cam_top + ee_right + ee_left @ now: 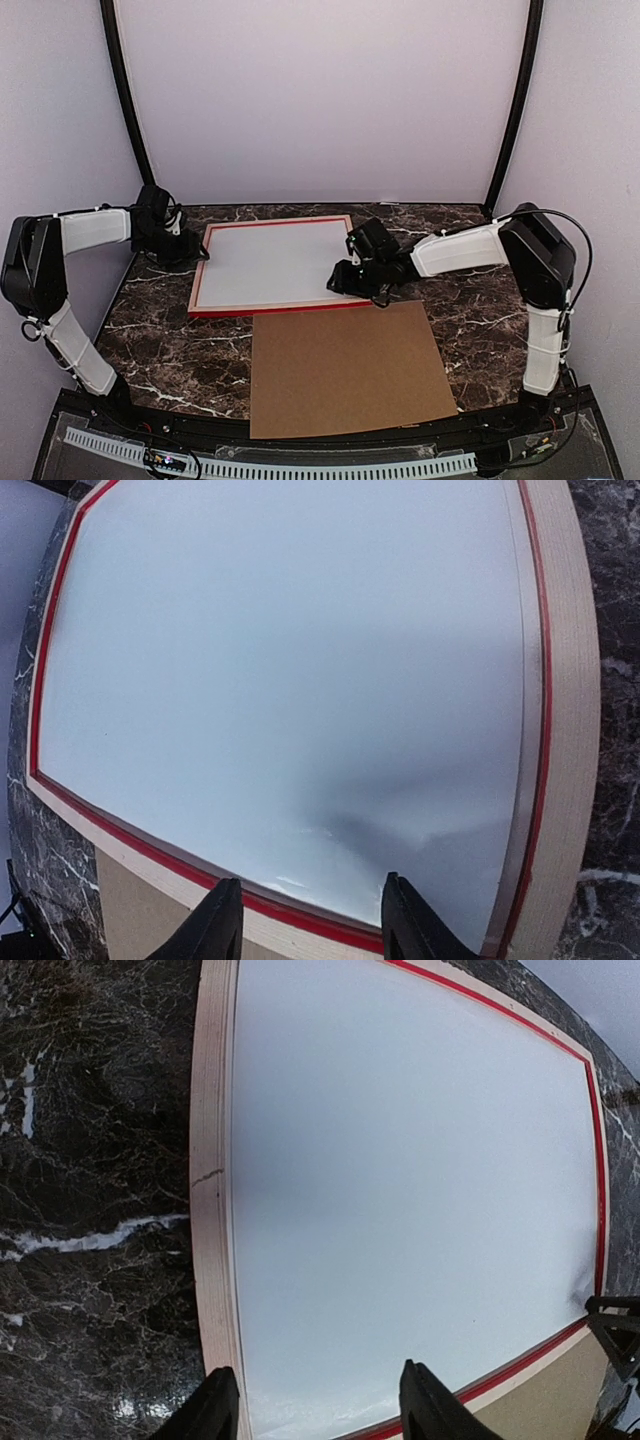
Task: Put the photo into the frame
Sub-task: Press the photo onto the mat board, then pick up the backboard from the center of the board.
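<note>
Lying just in front of the frame [270,309], a brown board [345,365] met its near rail. The photo [275,262] sat inside the frame, white side up. The left gripper [322,1410] hung partly open over the frame's left rail and the right gripper [310,930] over its near-right corner, both holding nothing. Under the frame lay a dark marble table [470,310]; behind it stood pale walls [320,100] and 2 black poles [125,100].

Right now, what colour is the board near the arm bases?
The board is plain brown; top view.
</note>
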`<state>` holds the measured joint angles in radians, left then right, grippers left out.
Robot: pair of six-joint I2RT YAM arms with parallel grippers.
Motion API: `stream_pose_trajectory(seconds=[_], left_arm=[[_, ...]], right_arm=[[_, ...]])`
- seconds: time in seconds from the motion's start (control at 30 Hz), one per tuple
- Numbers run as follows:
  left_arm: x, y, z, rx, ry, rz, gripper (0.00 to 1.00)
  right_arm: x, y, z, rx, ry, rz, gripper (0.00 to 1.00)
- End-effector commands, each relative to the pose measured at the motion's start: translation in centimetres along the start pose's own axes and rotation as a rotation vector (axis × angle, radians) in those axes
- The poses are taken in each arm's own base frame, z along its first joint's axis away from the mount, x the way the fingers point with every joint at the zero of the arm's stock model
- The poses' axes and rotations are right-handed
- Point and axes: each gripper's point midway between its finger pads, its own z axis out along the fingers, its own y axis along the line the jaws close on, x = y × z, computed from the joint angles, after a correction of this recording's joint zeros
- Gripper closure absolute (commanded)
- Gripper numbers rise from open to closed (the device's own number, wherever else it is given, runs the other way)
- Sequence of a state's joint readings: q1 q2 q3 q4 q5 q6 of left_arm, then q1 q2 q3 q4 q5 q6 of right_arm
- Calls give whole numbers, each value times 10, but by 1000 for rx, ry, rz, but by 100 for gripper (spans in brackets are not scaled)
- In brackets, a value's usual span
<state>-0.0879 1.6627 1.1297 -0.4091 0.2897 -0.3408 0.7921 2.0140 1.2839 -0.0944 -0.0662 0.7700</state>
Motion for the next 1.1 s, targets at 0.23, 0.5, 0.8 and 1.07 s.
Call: stream_pose_trajectory(seconds=[0.23,0.5,0.8,1.07], left_arm=[[13,-49,-61,167,-128,91,29],[92,-88,-76,292,-52,115,29],[188,-84,-48,352,93,58,29],[228,-94,-24,328,187,88,29]], right_arm=[[-40,5,-102,66,-198,-128,40],[4,-72,-162,227,-138,-68,28],[88,-142,-176,289,31,84,23],[128,-159,-163,243,103,134,26]])
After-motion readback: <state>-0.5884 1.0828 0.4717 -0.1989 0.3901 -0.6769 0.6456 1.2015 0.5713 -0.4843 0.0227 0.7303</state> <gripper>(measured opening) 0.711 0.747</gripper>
